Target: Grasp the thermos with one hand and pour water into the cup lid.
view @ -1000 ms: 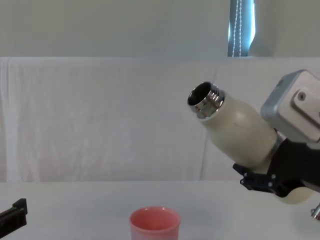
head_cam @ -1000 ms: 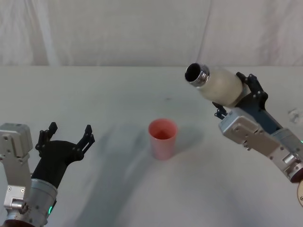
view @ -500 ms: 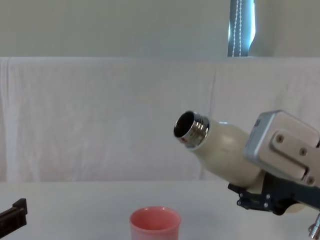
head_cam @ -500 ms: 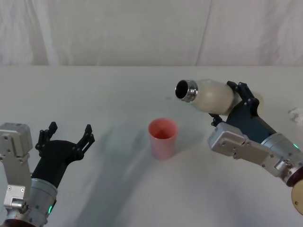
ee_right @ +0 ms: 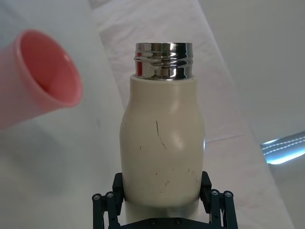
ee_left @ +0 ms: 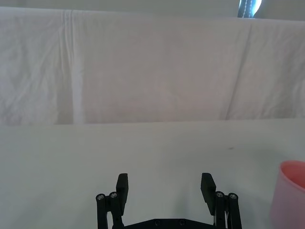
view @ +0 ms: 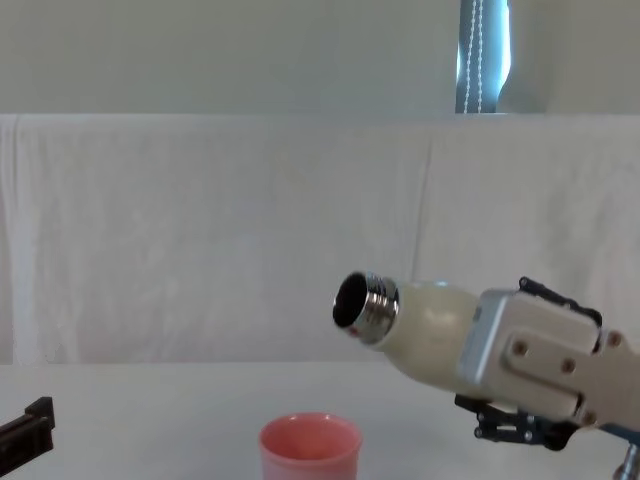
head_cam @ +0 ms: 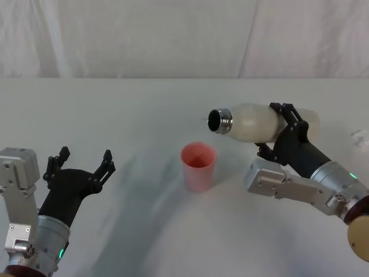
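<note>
light: soft, even, bright | shadows: faint on table (head_cam: pixel 144 115) | focus: sharp

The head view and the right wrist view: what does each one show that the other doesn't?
Head view alone: the left hand, open and idle at the table's near left, and the right arm's grey housing. Right wrist view alone: fine scratches on the thermos body and a bright window strip behind. Both show the right hand clamped on the tilted thermos, its steel neck pointing toward the pink cup lid on the white table.
</note>
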Tool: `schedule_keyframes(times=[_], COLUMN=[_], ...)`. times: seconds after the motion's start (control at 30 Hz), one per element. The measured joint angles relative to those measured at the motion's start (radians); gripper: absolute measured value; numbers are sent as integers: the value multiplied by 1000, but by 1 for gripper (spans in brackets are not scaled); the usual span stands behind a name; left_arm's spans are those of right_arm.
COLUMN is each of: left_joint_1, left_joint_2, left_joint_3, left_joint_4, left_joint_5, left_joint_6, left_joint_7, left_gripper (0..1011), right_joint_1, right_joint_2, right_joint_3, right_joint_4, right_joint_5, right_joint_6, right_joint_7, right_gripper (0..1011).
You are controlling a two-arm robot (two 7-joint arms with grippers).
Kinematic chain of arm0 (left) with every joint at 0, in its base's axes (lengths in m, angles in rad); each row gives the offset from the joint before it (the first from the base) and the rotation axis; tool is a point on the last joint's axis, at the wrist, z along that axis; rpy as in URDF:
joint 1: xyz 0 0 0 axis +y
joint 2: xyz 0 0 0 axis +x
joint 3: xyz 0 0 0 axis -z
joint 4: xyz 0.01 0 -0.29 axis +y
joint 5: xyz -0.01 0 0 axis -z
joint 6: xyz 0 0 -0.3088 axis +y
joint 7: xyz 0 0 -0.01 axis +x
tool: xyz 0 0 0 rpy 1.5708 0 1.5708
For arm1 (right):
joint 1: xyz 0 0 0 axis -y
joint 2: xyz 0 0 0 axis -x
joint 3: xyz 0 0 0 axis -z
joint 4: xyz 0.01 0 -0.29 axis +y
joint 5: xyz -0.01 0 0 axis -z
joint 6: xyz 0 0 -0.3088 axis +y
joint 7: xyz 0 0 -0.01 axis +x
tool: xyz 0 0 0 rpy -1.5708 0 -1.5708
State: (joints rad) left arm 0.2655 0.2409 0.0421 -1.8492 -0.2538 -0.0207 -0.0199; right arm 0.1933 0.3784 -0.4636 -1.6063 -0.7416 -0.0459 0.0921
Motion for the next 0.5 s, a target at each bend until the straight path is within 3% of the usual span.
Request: schedule_keyframes(times=[0.5], left_joint_1=[0], left_joint_2=[0], left_joint_3=[0], left_joint_4=[0], left_joint_5=[0], left_joint_6=[0], left_joint_7=[0], left_gripper=[1001], right_joint_1=[42], right_joint_2=[0], right_joint_3=[-32], right_joint_4=[59], right_joint_5=[-42], right_joint_6=[15], right_joint_7=[-10], right_gripper=[959])
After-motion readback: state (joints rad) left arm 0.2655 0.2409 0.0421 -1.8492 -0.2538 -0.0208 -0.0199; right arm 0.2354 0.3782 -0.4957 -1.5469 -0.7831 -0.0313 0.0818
